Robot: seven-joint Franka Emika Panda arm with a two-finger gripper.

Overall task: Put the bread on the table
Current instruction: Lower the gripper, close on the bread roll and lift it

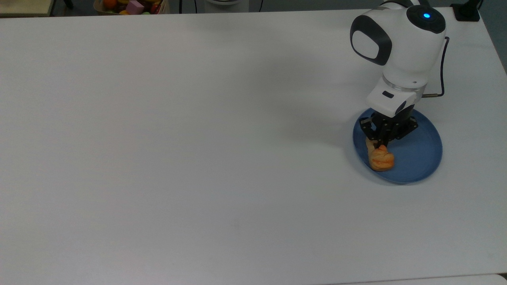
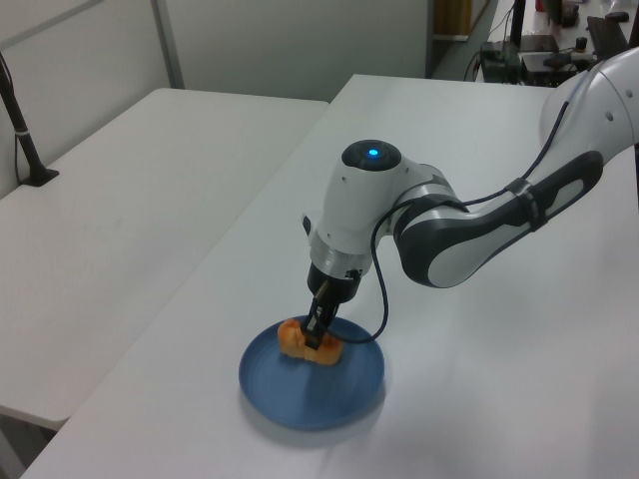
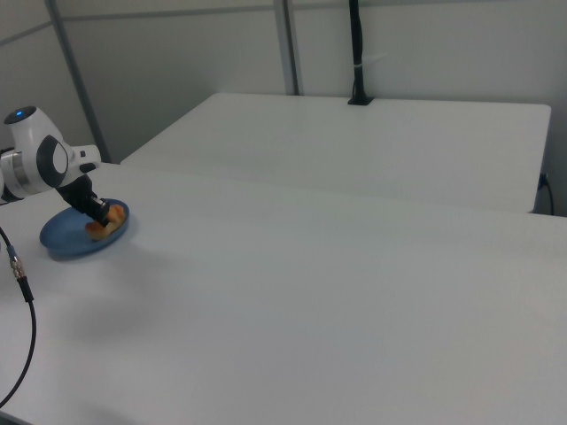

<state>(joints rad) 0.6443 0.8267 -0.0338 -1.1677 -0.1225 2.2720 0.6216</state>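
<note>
- White table [image 1: 198, 158] spread wide beneath me; the top view showed a box of coloured toys [image 1: 132, 6] cut off at its far edge, which the left view lacked.
- On the blue plate [image 1: 420, 158], near the top view's right edge, lay the bread [image 1: 381, 159].
- My gripper [image 1: 381, 143] was pinching the bread's middle, jaws pressed in on it; my own fingers hid part of it.
- Across the room, the right view showed a second table [image 3: 372, 142].

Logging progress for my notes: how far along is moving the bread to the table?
Done: the gripper has shut on the bread. In hand: the bread looks squeezed, resting on the blue plate. Left: lifting it and setting it on the table.
</note>
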